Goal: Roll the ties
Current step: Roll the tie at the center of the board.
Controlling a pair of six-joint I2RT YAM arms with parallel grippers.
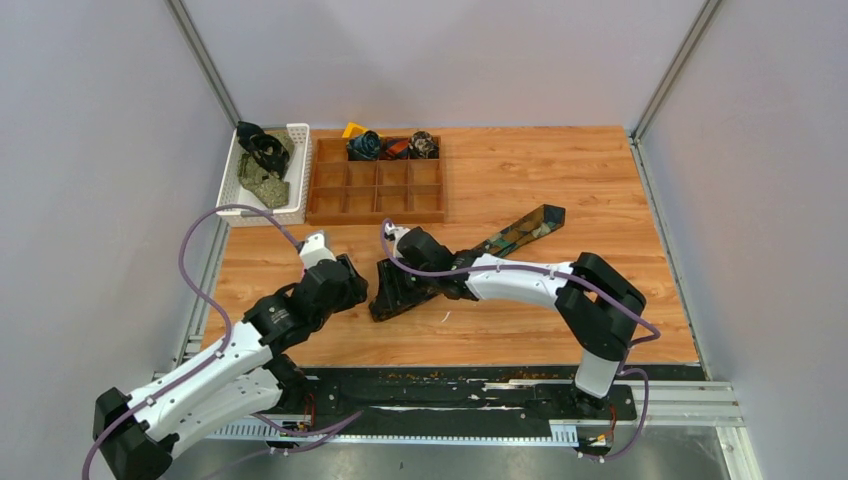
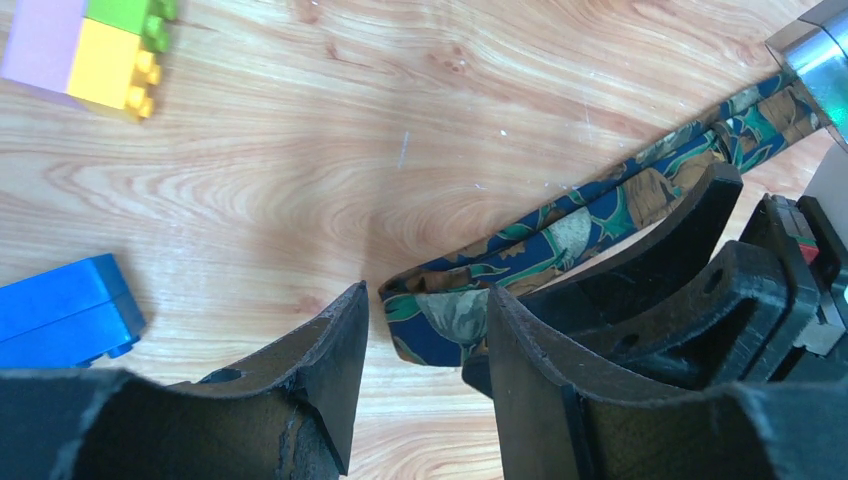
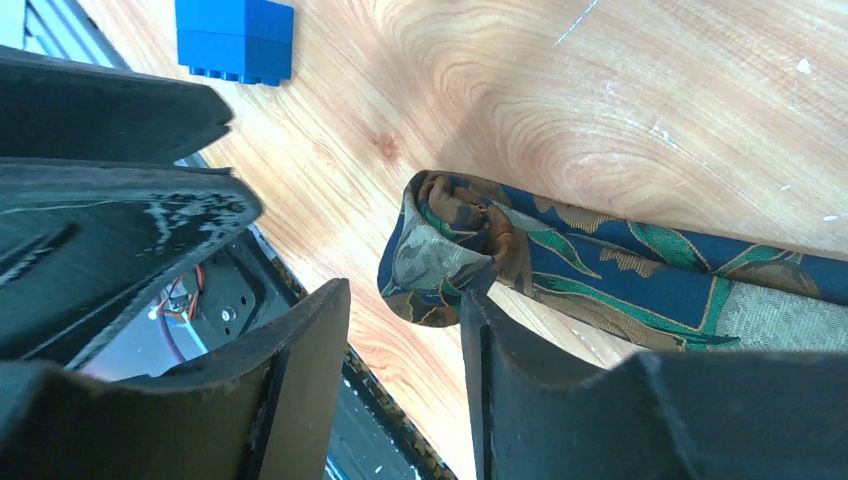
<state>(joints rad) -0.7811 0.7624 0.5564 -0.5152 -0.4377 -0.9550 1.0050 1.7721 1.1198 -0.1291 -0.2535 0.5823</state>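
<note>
Wood-grain tabletop (image 1: 560, 180) carrying everything. Back left: white basket (image 1: 297, 170) with loose ties (image 1: 262, 165). Beside it, wooden divided tray (image 1: 375, 190) with rolled ties (image 1: 395, 146) in the back row.

Blue-green patterned tie (image 1: 525, 230) flat near centre. Long axis diagonal: pointed end toward back right, other end down at centre by both tools. Most of the length unrolled.

Both arms on that near end. Right tool (image 1: 392, 295) directly over it, left tool (image 1: 355, 288) just beside, on its left.

Right tool: jaws partly apart, not clamped on anything. Left tool: jaws likewise partly apart, holding nothing, tie end lying just ahead of the gap.

Curl (image 3: 440, 250) at the near end: roll started, looks like about one turn. Sits at the tip of one right finger (image 3: 490, 340); touching or only near, can't tell.

Judgement: next move needs a re-grip on the curl, then a roll along the axis toward the pointed end. Risk: curl springing open while unheld.

Blue block (image 2: 60, 310) nearby, on the side away from the roll path.
</note>
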